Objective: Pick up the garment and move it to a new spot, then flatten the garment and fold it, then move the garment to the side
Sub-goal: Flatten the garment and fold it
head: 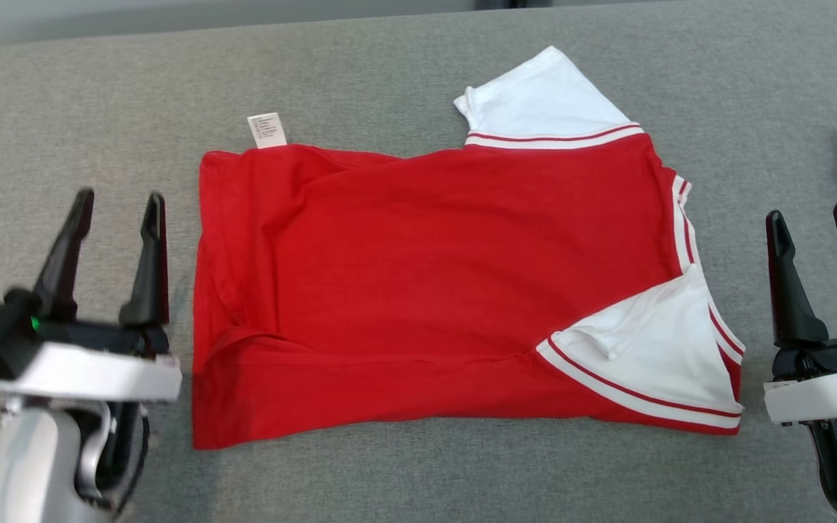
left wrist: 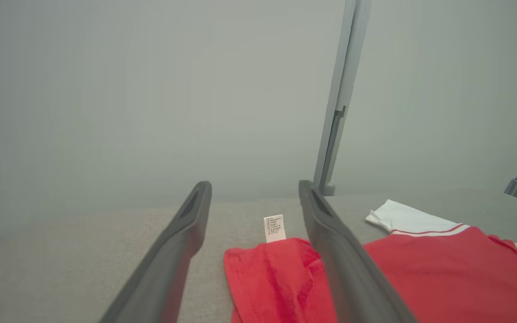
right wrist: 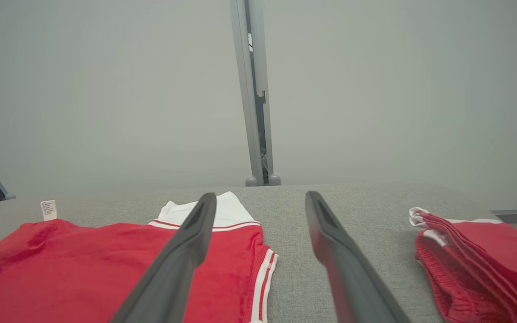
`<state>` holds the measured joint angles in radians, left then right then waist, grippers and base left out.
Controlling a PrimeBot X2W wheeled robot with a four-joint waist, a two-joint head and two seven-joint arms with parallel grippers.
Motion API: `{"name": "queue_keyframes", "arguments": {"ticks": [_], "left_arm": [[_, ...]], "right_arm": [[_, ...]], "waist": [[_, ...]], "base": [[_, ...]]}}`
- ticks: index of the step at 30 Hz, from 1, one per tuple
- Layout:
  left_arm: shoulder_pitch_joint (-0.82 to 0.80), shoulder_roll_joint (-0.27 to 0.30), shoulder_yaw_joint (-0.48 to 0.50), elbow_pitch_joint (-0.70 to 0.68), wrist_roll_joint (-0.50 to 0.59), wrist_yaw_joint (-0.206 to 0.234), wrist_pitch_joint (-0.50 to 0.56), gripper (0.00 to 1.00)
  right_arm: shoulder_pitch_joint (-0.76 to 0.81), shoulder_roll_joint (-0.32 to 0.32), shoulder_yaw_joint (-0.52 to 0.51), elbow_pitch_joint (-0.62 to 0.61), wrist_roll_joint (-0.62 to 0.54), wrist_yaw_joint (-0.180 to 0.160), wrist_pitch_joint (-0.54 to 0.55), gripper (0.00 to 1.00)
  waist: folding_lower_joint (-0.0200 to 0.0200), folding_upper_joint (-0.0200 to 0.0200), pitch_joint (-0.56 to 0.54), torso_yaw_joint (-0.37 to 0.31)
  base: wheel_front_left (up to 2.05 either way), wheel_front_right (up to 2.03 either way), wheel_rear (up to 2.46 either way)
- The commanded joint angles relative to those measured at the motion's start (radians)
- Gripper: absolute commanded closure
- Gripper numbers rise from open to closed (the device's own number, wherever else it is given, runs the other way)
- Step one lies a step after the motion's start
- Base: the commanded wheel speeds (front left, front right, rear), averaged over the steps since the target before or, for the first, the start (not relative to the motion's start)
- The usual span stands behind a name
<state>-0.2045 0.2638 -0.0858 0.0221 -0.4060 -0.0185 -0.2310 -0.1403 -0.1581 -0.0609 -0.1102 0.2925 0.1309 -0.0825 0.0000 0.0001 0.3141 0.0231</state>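
I find the left gripper (head: 120,197) nearest me at the lower left of the head view. Its fingers are spread wide with nothing between them, and it stands just beside the garment's left edge without touching it. The right gripper (head: 808,213), at the lower right, is likewise wide open and empty, off the garment's right edge.

Between them the garment (head: 426,290), red with white sleeves, lies spread on the grey table (head: 389,479), its length running left to right. The near sleeve (head: 651,349) is folded in over the red body at the near right corner. A raised crease runs along the near hem.

Farther back, a white label (head: 267,131) pokes out from the far left edge onto the table. The far sleeve (head: 542,94) juts past the far edge on the right. Right of the right gripper, a second garment (right wrist: 474,255), red and white, lies folded and apart from the first. Beyond the table's far edge a grey post (right wrist: 254,89) stands upright.
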Motion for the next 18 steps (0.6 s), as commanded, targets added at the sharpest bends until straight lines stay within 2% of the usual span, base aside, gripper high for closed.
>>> {"name": "queue_keyframes", "arguments": {"ticks": [1, 5, 11, 18], "left_arm": [[-0.056, 0.017, -0.001, 0.015, -0.009, -0.014, 0.022, 0.0], [-0.194, 0.042, -0.009, 0.114, -0.051, -0.05, 0.115, 0.0], [-0.374, 0.084, -0.03, 0.354, -0.127, -0.095, 0.232, 0.0], [-0.48, 0.128, -0.081, 0.554, -0.203, -0.112, 0.318, 0.0]], "right_arm": [[-0.013, -0.007, 0.004, 0.005, 0.008, 0.0, -0.003, 0.0], [-0.037, -0.01, 0.019, 0.01, 0.014, 0.0, -0.007, 0.0], [-0.085, 0.009, 0.066, 0.032, 0.024, 0.0, -0.025, 0.0], [-0.119, 0.016, 0.105, 0.085, 0.035, 0.0, -0.065, 0.0]], "waist": [[0.0, -0.0001, 0.011, -0.017], [0.0, -0.0001, 0.044, -0.043], [0.0, -0.0001, 0.114, -0.09], [0.0, -0.0001, 0.163, -0.119]], "base": [[0.0, 0.0, 0.0], [0.0, 0.0, 0.0], [0.0, 0.0, 0.0], [0.0, 0.0, 0.0]]}}
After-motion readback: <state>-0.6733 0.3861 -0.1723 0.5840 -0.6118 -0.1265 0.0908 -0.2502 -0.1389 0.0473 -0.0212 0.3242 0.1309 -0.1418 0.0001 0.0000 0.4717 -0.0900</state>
